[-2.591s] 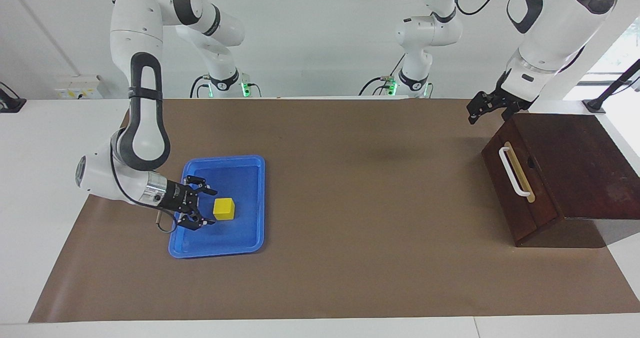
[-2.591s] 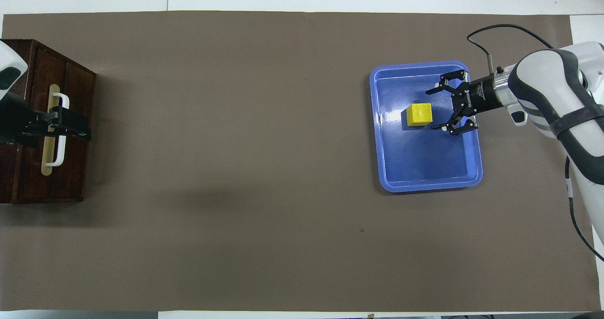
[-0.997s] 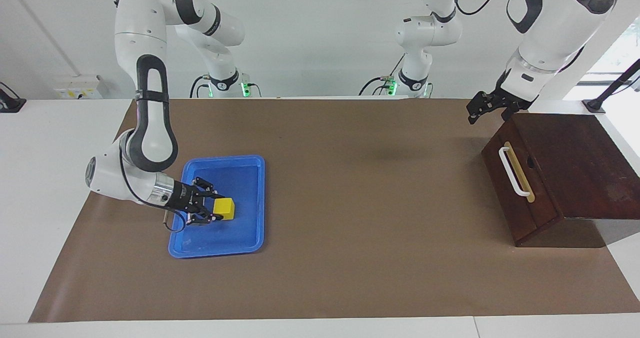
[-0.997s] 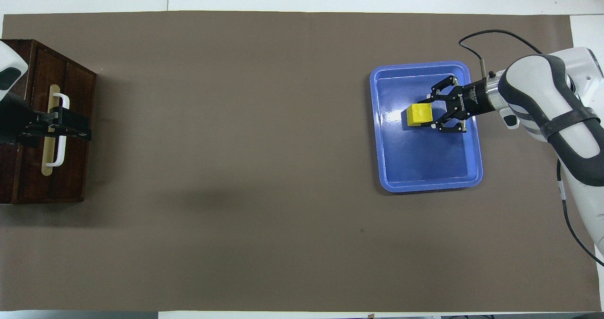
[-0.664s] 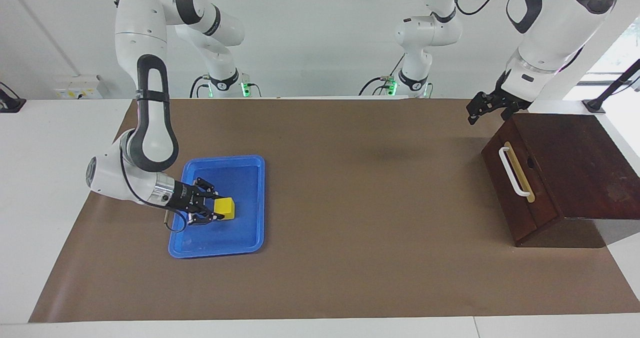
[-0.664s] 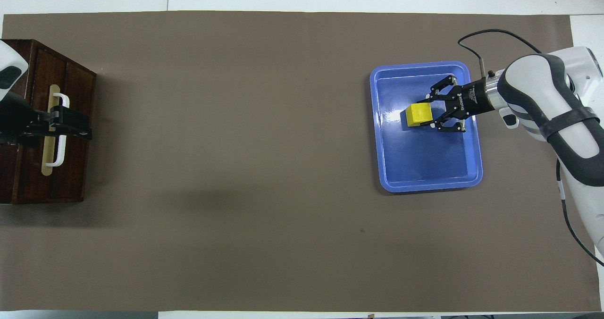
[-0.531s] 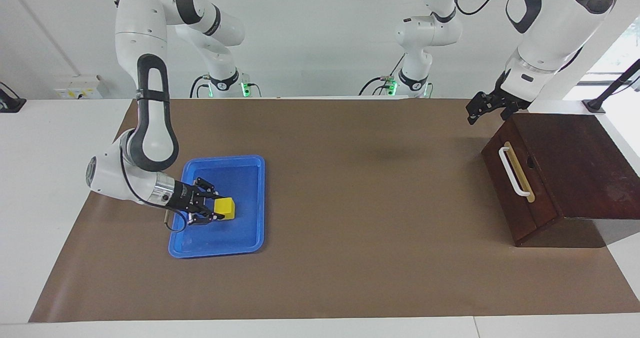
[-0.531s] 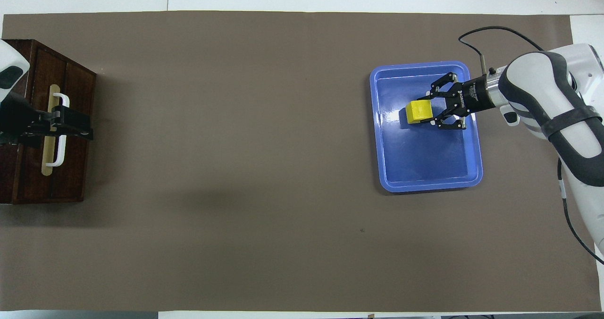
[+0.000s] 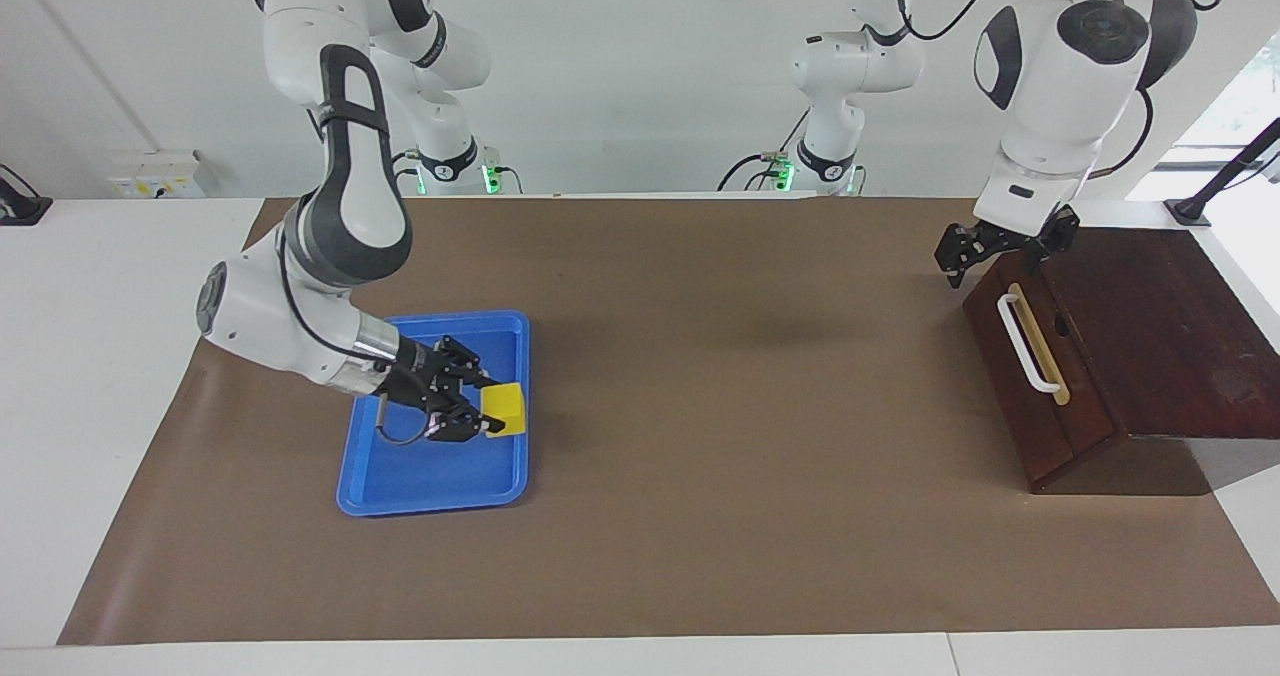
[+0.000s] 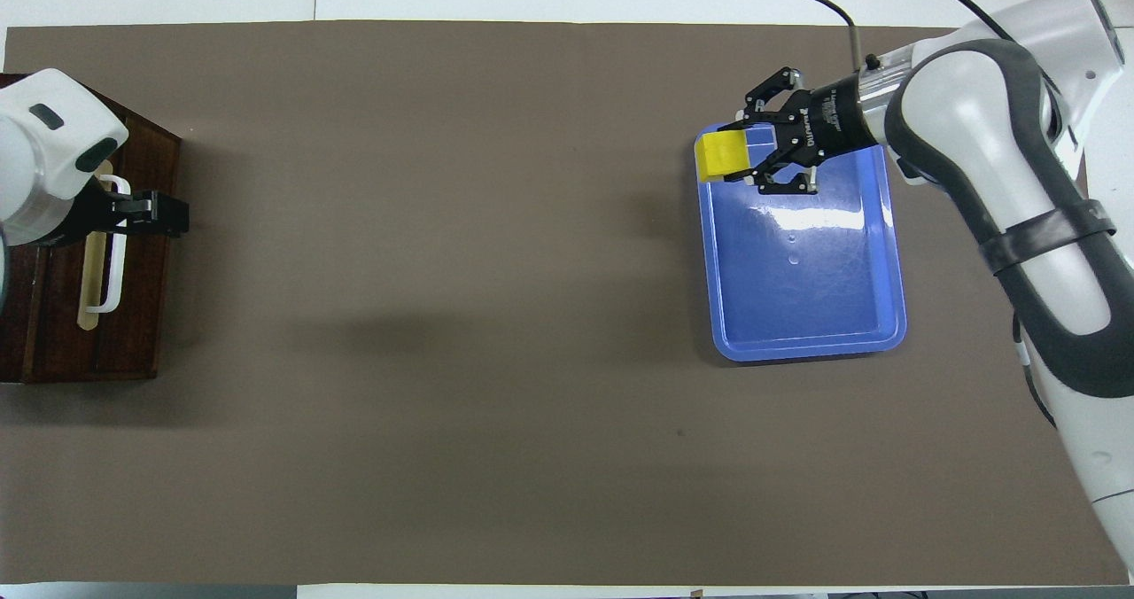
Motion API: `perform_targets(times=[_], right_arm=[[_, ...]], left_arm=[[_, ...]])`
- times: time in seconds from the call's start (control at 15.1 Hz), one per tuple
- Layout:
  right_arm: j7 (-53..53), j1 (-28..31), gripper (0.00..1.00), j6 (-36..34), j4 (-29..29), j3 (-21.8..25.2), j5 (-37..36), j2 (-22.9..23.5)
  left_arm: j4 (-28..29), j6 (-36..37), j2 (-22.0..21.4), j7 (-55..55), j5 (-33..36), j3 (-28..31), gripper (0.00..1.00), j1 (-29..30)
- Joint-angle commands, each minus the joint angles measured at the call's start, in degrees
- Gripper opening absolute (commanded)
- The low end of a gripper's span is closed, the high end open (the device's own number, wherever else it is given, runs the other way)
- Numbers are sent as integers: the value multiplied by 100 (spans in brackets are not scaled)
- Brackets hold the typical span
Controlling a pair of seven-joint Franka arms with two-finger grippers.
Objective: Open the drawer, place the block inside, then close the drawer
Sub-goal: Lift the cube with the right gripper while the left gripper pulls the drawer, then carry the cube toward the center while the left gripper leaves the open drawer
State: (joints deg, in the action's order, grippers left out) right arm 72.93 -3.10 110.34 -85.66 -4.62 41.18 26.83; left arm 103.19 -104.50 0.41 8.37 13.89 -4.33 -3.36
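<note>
The right gripper (image 9: 487, 413) is clamped on the block (image 9: 504, 409), a small bright yellow cube pinched between its black fingertips. The block hangs in the air above the blue tray (image 9: 433, 476), over the tray's long rim that faces the drawer's end of the table; the overhead view shows the block (image 10: 722, 156) over a corner of the tray (image 10: 802, 262). The gripper slants steeply down, pointing toward the drawer's end. From it the silver wrist runs back to a white forearm, which bends at a low elbow beside the tray and then rises steeply to a shoulder over the robots' edge of the table. A thin black cable loops from the wrist.

The left gripper (image 9: 990, 256) hangs with its fingers spread and nothing between them, above the handle side of the dark brown wooden box (image 9: 1160, 336), just above the end of the white bar handle (image 9: 1025, 341); whether it touches the box I cannot tell. It points downward, the wrist straight above it, and the thick white forearm climbs to a bent elbow high over the box.

The drawer (image 9: 1035, 376) is shut, its dark front flush with the box, the handle on its tan strip facing the tray. The box stands at the left arm's end of the table, well apart from the tray, with bare brown mat (image 9: 750, 516) between them.
</note>
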Motion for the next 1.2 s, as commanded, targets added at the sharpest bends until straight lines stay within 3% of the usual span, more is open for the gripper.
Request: perform_targets(times=[0.0,0.27,0.47,1.13], right_arm=[[615,-628,0,84,146,32,127,-152],[1406,-1288,0,654,173,14,136,-240],[1987,-1701,0,1172,173,6,145,-231],[2393,-1764,0,1201,120,5,435,-231]], left_arm=[[262,-543,388,59,840,55,100,-130],[657,-1554,724,59,1370,63,100,62],[772,-1635,768,68,1649,63,100,55],[1123,-2311,917,296,1854,55,100,380]])
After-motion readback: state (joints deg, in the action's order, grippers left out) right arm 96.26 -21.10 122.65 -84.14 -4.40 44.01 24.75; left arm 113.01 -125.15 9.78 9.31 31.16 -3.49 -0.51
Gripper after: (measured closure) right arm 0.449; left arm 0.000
